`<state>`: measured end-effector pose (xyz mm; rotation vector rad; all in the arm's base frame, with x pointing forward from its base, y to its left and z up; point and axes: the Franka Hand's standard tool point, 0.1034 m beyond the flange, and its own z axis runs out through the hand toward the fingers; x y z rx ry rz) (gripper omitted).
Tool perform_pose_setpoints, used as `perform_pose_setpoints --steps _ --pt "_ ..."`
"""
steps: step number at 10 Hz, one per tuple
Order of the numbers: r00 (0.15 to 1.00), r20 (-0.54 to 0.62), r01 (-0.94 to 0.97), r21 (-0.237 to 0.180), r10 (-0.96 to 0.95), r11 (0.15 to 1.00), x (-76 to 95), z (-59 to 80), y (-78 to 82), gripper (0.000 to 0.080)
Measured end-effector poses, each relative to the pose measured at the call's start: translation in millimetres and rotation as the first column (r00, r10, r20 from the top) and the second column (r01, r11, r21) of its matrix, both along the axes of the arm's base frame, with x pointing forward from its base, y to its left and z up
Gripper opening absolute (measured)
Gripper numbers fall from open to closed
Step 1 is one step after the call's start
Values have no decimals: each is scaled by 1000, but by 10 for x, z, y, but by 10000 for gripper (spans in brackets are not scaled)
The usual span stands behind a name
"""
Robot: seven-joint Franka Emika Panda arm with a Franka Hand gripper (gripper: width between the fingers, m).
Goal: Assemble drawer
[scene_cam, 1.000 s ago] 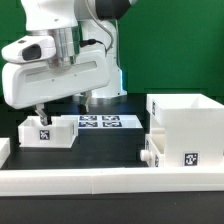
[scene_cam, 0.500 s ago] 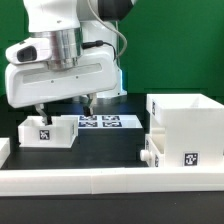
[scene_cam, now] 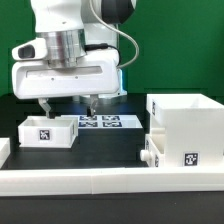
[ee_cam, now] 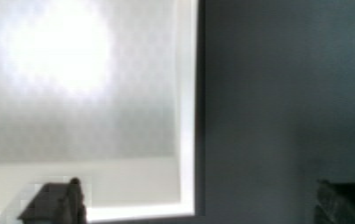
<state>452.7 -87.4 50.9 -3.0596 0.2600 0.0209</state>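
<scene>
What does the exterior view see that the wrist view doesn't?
Only the exterior view shows much of the arm, the marker board and the big white box.

Only the wrist view shows a close-up of the small white box, blurry and with a straight edge.

Both show the end effector, its fingers spread open and holding nothing, the small white box and the dark table.

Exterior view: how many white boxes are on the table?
2. A small box sits at the exterior view's left, and a larger box at its right. The arm could hide others behind it.
</scene>
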Motion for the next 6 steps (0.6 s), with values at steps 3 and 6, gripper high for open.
perform_pose_setpoints --steps 3,6 --pt "999 35 -31 -19 31 999 -176 -212 17 649" --pt "998 20 -55 -14 55 998 -277 -401 68 649"
